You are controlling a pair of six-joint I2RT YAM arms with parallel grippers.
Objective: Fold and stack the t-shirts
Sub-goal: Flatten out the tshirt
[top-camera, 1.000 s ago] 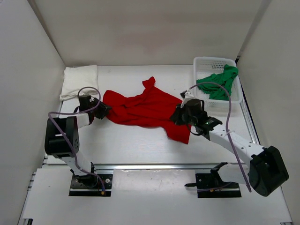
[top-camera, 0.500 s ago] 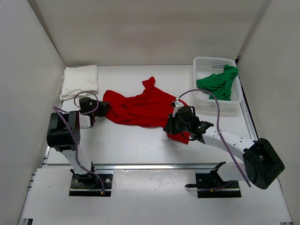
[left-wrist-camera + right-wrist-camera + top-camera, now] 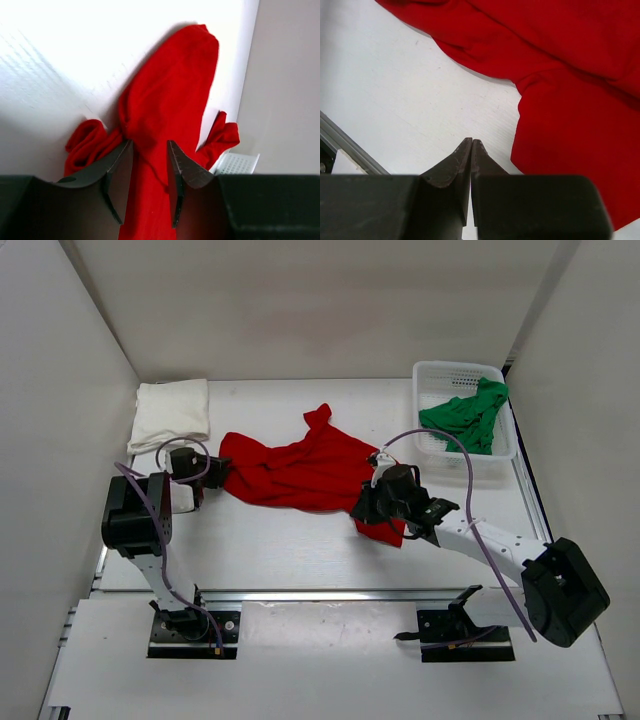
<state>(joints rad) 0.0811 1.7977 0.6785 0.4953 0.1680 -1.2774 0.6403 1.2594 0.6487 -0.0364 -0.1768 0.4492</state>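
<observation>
Cloth: red shirt, green shirt, cream shirt (three).

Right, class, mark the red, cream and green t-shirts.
red t-shirt point(image 3: 300, 472): top external view, middle of its spread body.
cream t-shirt point(image 3: 172, 412): top external view, centre of the folded cloth.
green t-shirt point(image 3: 462, 420): top external view, bunched middle.

Bright even light; left wrist view overexposed; soft shadows.
</observation>
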